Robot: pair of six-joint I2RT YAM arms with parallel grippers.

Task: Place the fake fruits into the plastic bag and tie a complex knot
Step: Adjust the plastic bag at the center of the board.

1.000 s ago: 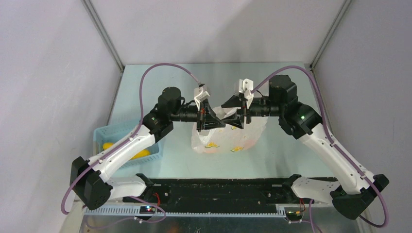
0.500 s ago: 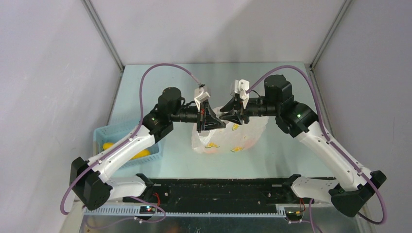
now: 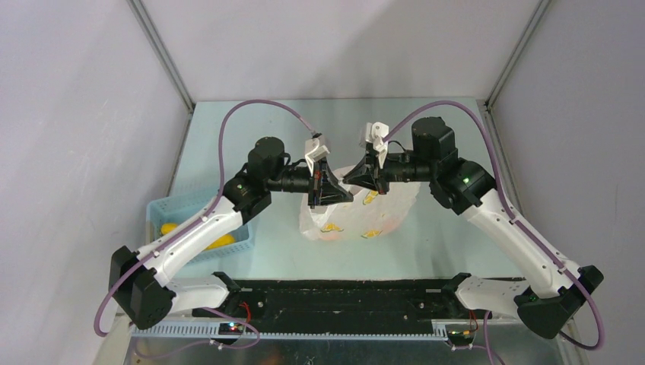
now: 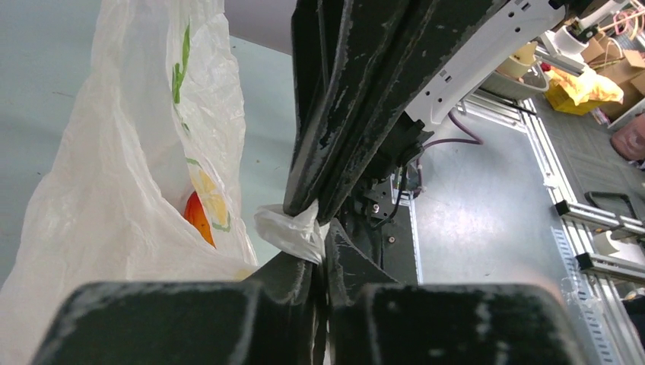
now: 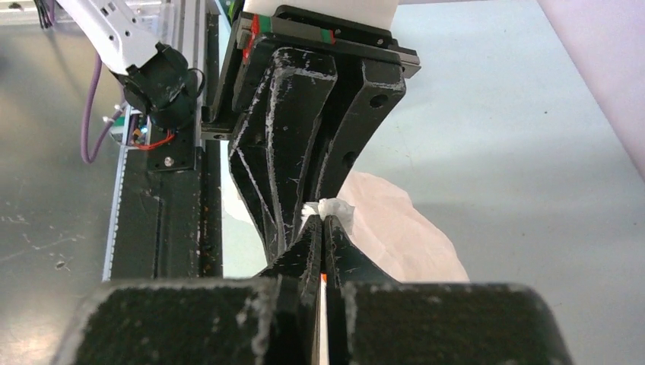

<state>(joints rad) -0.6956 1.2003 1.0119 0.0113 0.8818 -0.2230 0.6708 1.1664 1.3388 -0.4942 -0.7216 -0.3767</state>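
**Top external view.** The left gripper (image 3: 344, 195) and right gripper (image 3: 348, 179) meet tip to tip above the thin translucent white plastic bag (image 3: 395, 209). The bag rests mid-table on the pale green table surface (image 3: 228, 137). Orange shapes show faintly through its wall. A light blue slatted basket (image 3: 163, 207) stands well apart to the left and holds yellow plastic fruit (image 3: 220, 242). Jaw state cannot be read from this view.

**Left wrist view.** The left gripper (image 4: 323, 258) has its fingers pressed together. A twisted white tail (image 4: 293, 232) of the bag's neck is pinched at their tips. The right gripper (image 4: 304, 209) comes down onto the same tail from above. One glossy orange-red plastic fruit (image 4: 199, 219) is visible inside the bag (image 4: 114, 190); no other view shows it this clearly.

**Right wrist view.** The right gripper (image 5: 323, 228) is closed, with a thin white strip running between its fingers. The tail (image 5: 328, 208) protrudes just past the tips, touching the left gripper (image 5: 295, 242). The bag body (image 5: 403, 236) lies behind.
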